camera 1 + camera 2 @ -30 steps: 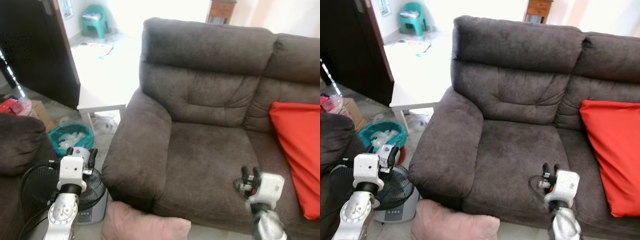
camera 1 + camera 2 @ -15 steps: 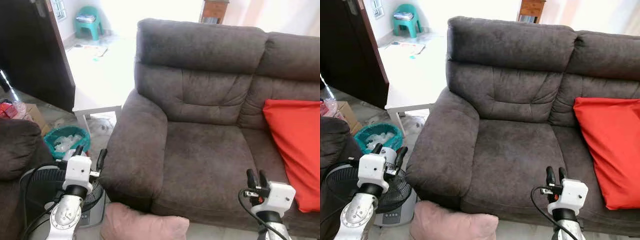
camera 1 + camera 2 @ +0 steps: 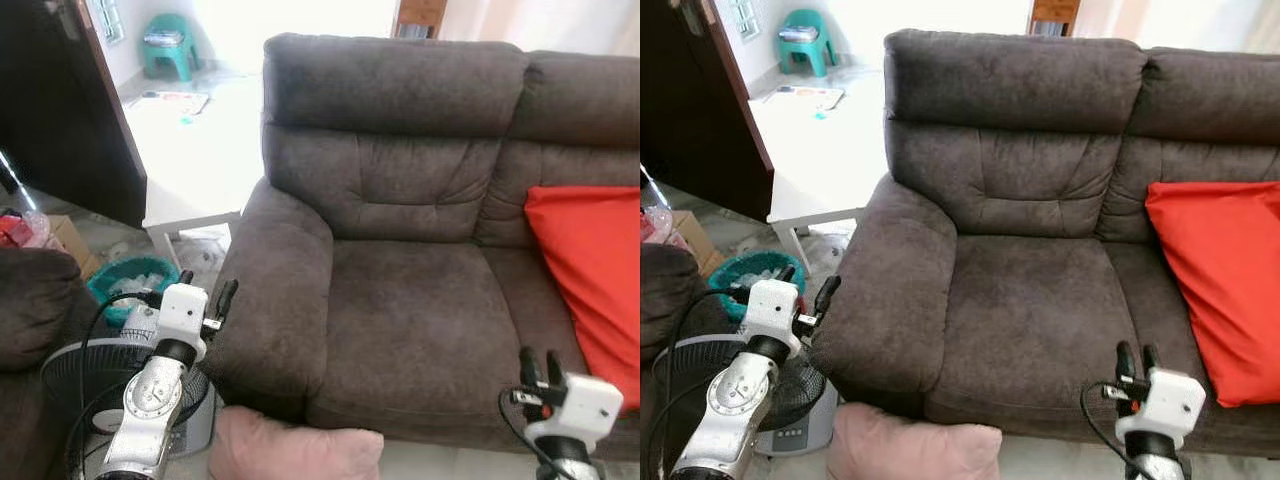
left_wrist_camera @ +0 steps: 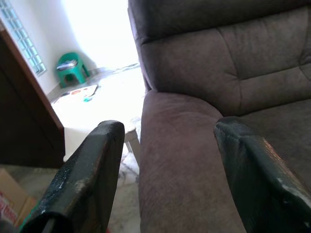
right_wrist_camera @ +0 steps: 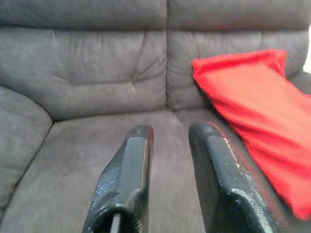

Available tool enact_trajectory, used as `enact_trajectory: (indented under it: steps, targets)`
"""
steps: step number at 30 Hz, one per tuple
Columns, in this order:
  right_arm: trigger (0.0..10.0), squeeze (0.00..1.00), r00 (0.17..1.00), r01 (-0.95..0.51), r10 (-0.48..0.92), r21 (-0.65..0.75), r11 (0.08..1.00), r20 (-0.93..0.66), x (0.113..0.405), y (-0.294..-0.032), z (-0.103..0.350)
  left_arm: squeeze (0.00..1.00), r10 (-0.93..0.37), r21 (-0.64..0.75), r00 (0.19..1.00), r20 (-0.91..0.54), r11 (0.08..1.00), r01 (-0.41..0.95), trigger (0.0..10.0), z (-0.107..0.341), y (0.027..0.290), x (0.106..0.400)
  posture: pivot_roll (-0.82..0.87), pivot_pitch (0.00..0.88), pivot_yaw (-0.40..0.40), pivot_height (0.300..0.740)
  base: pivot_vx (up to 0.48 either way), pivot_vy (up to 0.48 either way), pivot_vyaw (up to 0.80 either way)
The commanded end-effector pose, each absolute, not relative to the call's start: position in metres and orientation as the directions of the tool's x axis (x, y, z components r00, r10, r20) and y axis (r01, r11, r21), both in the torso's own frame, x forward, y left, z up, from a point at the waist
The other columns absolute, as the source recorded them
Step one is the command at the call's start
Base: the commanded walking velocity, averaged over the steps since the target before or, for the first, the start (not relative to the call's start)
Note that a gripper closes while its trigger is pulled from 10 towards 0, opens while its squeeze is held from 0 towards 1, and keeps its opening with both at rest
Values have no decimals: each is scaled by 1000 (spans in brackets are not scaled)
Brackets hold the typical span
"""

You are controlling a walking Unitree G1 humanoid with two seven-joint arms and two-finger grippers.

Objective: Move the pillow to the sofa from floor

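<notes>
Pillow (image 3: 295,449): pink, on the floor against the sofa (image 3: 400,300) front, not yet grasped. Left gripper (image 3: 205,297): spread wide, empty, beside the armrest. Right gripper (image 3: 1137,362): slightly parted, empty, before the seat. Step judged: approach. Next: 2 grippers to be lowered to the pillow.

A silver left arm (image 3: 150,400) with a round disc joint is being seen, capped by a white boxy wrist block. Black cables are being looped beside both wrists. The left pincer (image 3: 207,291) and right pincer (image 3: 1137,358) are each made of two long black fingers (image 5: 127,180), glossy and scuffed with pale scratches.
</notes>
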State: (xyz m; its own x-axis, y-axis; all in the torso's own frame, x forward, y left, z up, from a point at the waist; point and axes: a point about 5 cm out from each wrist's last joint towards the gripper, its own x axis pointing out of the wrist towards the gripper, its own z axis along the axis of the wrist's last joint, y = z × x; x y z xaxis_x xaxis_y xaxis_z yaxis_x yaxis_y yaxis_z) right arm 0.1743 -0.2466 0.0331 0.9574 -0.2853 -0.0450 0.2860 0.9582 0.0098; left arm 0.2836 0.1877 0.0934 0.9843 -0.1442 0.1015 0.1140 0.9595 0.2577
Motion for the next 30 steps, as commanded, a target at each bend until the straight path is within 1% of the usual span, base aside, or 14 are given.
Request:
enact_trajectory:
  steps: [1,4,6,11,14,15,16,19,22,23,24,27,30]
  targets:
    - [10000,0,954,299,-298,22,954,-32,168,-244,38,0,-172,248,982,75,957,149,10000,91,185,287,-27,0,24,740,0,0,0]
    - [10000,0,951,308,-307,14,951,-41,160,-245,38,0,-200,251,977,76,952,175,10000,92,179,287,-37,0,30,740,0,0,0]
    - [10000,0,937,345,-344,3,939,-59,151,-251,36,0,-203,237,977,70,954,182,10000,90,174,287,-51,0,45,740,0,0,0]
    - [10000,0,929,366,-366,-12,931,-62,149,-257,38,0,-228,221,971,64,953,209,10000,87,167,287,-39,0,40,740,0,0,0]
    - [10000,0,933,352,-352,-11,936,-69,160,-257,36,0,-216,215,974,65,956,198,10000,88,169,286,-7,0,21,740,0,0,0]
    - [10000,0,937,344,-343,-8,939,-67,165,-256,37,0,-207,212,976,69,959,188,10000,89,170,287,-13,0,19,740,0,0,0]
    - [10000,0,944,325,-325,-5,946,-56,177,-255,39,0,-190,210,979,69,963,171,10000,88,172,290,-27,0,5,740,0,0,0]
    - [10000,0,950,311,-310,2,951,-41,188,-254,43,0,-175,210,982,67,965,158,10000,87,173,293,-19,0,-12,740,0,0,0]
    - [10000,0,957,287,-287,17,958,-35,204,-251,44,0,-148,216,986,73,968,129,10000,88,179,295,22,0,-31,740,0,0,0]
    - [10000,0,957,287,-287,17,958,-35,204,-251,44,0,-148,216,986,73,968,129,10000,88,179,295,22,0,-31,740,0,0,0]
    - [10000,0,966,255,-254,22,967,-41,211,-246,42,0,-125,218,989,78,970,105,10000,89,184,294,53,0,-30,740,0,0,0]
    - [10000,0,971,234,-232,36,972,-48,220,-239,38,0,-85,223,993,86,973,65,10000,90,195,294,74,0,-21,740,0,0,0]
    - [10000,0,970,239,-236,48,970,-49,221,-236,36,0,-86,231,993,81,971,66,10000,90,198,295,84,0,-22,740,0,0,0]
